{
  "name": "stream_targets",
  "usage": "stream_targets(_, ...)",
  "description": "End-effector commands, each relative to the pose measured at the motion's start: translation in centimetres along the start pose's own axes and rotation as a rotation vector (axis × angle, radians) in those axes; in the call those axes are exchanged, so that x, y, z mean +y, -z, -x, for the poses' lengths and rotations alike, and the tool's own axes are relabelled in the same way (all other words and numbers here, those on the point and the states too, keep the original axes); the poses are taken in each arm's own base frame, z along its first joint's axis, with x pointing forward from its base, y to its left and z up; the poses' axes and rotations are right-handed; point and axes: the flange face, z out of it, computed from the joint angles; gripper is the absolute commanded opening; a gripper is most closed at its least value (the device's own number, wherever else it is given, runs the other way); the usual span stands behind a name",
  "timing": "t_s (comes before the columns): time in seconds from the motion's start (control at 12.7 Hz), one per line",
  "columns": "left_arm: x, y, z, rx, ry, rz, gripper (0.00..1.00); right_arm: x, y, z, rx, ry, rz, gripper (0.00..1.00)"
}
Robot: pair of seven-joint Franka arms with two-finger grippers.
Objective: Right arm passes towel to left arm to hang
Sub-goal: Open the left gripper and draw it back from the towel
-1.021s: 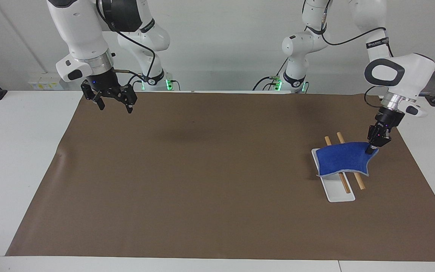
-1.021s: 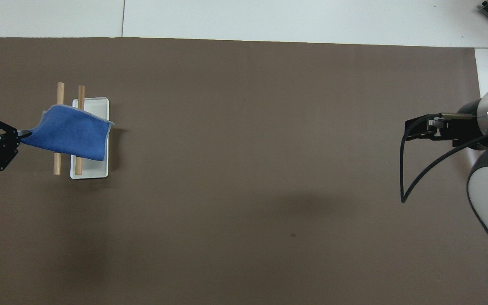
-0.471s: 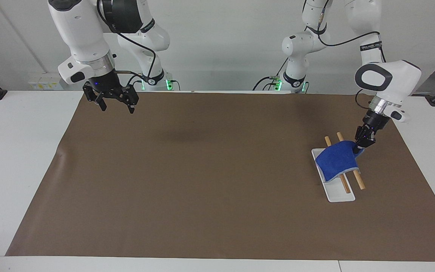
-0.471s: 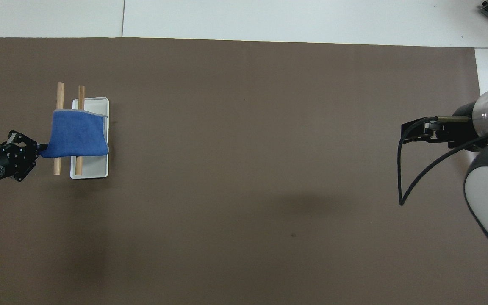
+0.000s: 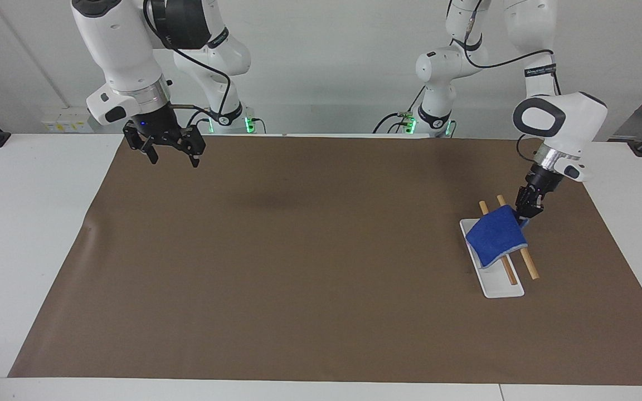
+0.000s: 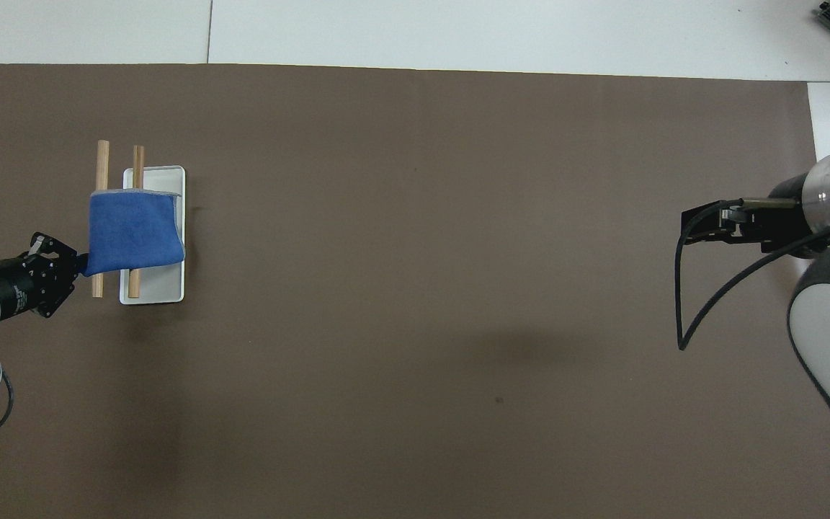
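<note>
The blue towel (image 5: 496,235) (image 6: 134,231) lies draped over two wooden rods (image 5: 528,264) (image 6: 101,155) of a small rack at the left arm's end of the table. My left gripper (image 5: 523,218) (image 6: 80,263) is shut on the towel's corner, low beside the rods on the side away from the rack's white base (image 5: 499,287) (image 6: 163,292). At the other end of the table, my right gripper (image 5: 168,153) (image 6: 710,220) hangs open and empty above the brown mat, and its arm waits there.
A brown mat (image 5: 310,267) covers most of the white table. The rack's white base sits on the mat under the rods. A black cable loops from the right wrist (image 6: 689,288).
My left gripper has swung in toward the rods with the towel's corner. The spread towel has folded into a narrower drape over them. The right arm has barely moved.
</note>
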Motion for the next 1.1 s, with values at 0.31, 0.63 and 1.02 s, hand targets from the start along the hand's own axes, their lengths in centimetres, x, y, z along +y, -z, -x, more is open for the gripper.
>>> stream_targets(0.31, -1.1, 0.8, -0.3, 0.029, 0.000, 0.011, 0.58, 0.2, 0.2, 0.4, 0.004, 0.019, -0.024, 1.00)
stream_targets(0.63, 0.0, 2.3, -3.0, 0.025, -0.011, 0.029, 0.53, 0.2, 0.2, 0.4, 0.004, 0.019, -0.024, 1.00)
stream_targets(1.02, 6.6, 6.7, -7.5, -0.083, -0.234, -0.125, 0.52, 0.2, 0.2, 0.4, 0.004, 0.019, -0.024, 1.00)
